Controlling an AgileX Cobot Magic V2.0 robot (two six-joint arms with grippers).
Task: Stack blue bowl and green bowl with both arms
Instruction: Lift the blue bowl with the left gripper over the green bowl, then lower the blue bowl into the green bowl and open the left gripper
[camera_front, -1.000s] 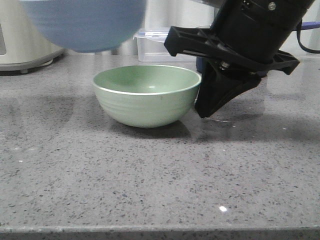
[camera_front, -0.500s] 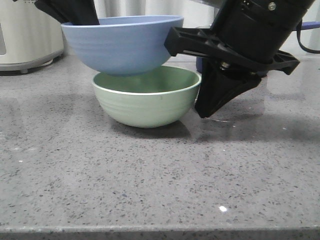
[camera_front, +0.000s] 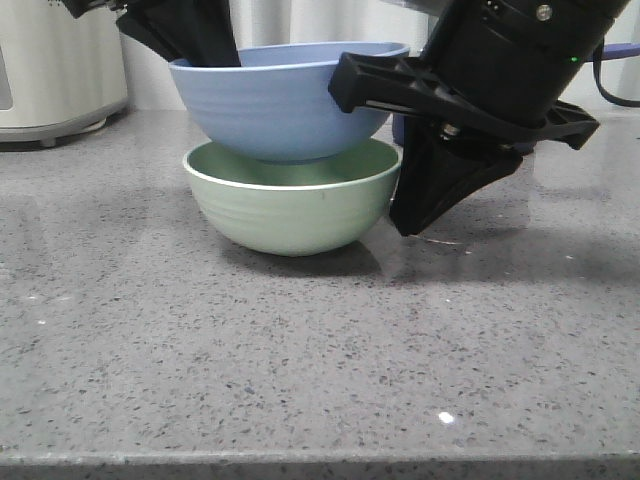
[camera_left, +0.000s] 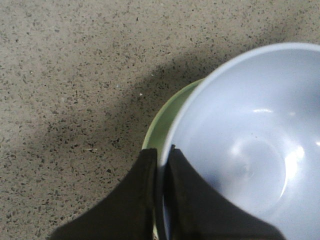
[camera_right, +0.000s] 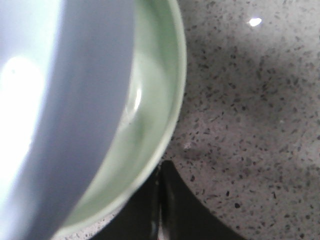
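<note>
Since a moment ago the blue bowl (camera_front: 285, 100), its rim clenched by the left pincer (camera_left: 161, 165), sinks over the green bowl (camera_front: 292, 205) on the desk (camera_front: 300, 370), nearly nested, while the right pincer (camera_right: 159, 200), closed and empty, waits just beside the green rim.

Speckled grey stone desk (camera_front: 300, 350), polished; blue bowl (camera_front: 285, 100) slightly shiny; green bowl (camera_front: 290, 205) faintly ridged outside.
</note>
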